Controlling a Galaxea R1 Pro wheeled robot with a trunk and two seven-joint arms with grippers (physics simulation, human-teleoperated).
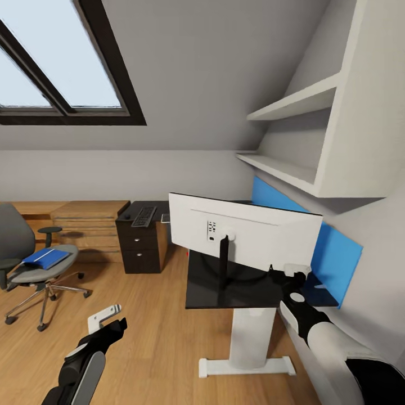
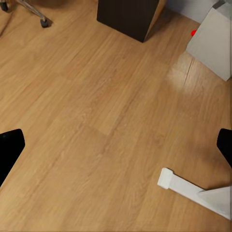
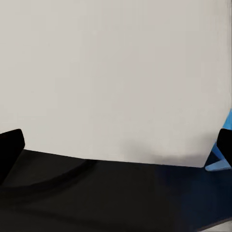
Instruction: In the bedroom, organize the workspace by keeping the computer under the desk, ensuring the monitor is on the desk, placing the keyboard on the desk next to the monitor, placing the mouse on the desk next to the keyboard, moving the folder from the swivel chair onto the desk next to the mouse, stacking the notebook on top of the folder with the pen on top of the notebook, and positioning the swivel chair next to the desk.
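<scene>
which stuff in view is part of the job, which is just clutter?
Job: monitor on desk; keyboard on cabinet; folder on chair.
Clutter: shelves, window, blue panel.

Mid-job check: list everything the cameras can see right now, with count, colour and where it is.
monitor: 1, white back, standing on the desk
desk: 1, black top on a white pedestal, by the right wall
keyboard: 1, black, on the dark cabinet
dark cabinet: 1, dark brown, at the far wall
swivel chair: 1, grey, on the floor at the left
folder: 1, blue, on the chair seat
wooden drawers: 1, light wood, left of the cabinet
blue panel: 1, behind the desk
shelves: 2, white, upper right
left gripper: open, over the floor
right gripper: open, over the desk near the monitor's edge
</scene>
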